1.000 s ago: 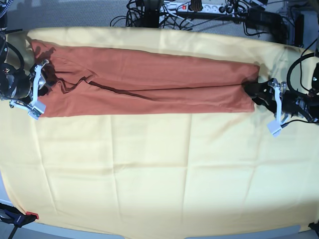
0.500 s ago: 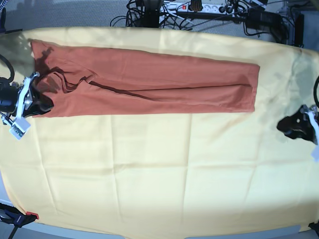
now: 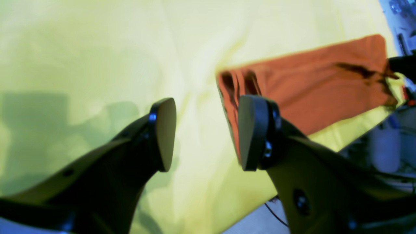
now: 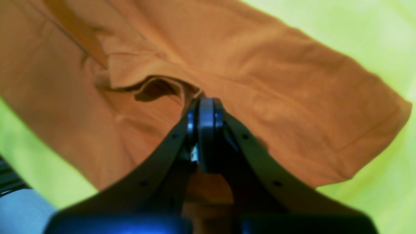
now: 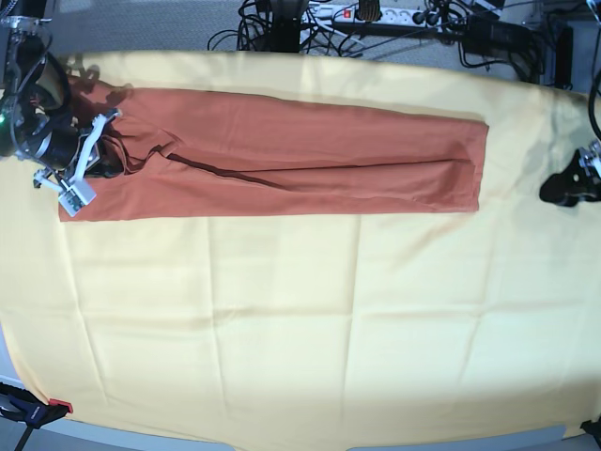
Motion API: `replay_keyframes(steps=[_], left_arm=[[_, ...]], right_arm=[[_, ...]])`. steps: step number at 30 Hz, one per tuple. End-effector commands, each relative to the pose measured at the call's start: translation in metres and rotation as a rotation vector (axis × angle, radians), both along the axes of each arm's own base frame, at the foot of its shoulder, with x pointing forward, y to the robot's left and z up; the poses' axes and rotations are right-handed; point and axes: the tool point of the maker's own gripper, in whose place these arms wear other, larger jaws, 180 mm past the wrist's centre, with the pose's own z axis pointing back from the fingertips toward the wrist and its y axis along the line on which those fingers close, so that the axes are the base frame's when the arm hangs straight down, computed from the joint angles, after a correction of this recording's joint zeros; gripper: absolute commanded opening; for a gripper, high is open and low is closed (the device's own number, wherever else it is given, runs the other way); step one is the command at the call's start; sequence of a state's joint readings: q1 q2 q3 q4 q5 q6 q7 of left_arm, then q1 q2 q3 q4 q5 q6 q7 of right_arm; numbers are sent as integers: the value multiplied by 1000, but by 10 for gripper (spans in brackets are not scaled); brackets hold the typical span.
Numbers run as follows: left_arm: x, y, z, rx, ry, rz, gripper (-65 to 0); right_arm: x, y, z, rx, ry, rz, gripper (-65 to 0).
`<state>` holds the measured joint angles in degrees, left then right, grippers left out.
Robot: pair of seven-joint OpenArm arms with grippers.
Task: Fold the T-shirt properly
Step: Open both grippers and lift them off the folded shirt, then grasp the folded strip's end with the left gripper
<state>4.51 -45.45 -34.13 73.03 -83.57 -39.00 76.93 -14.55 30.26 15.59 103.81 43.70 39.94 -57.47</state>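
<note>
Base view looked straight down from high over the whole table (image 5: 282,329), far edge at top. Left wrist view sat close behind its fingers (image 3: 164,133), facing along the table from its right edge. Right wrist view pointed down, very near, over the far-left corner. All three shared the T-shirt (image 5: 300,164) (image 3: 308,87) (image 4: 260,74).

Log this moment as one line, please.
rust-orange cloth T-shirt: long folded strip on pale yellow cloth | right claw: shut, over collar end | left claw: open, off shirt

Rust-orange T-shirt (image 5: 282,155) folded into long band, lying flat.
</note>
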Motion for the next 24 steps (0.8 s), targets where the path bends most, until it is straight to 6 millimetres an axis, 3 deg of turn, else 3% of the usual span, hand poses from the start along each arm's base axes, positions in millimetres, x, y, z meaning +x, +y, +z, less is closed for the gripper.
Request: replay_keyframes(steps=[1,8,16,24], left_arm=[[7,1,16,-1,-54,-3,-324],[8,-20,-13,-71,-58,43,-324],[5,-39,-27,-132,-42,41,-322],[-10,-63,-50,-123,63,-57,-318]], right_arm=[[7,-6,9,-23,-42,-1,-650],[-3,-16,-4,-43,-9,-67,-650],[-7,-35,-13,-123,5,-146,-650],[-7,-35,-12,-121,5,-145,-650]])
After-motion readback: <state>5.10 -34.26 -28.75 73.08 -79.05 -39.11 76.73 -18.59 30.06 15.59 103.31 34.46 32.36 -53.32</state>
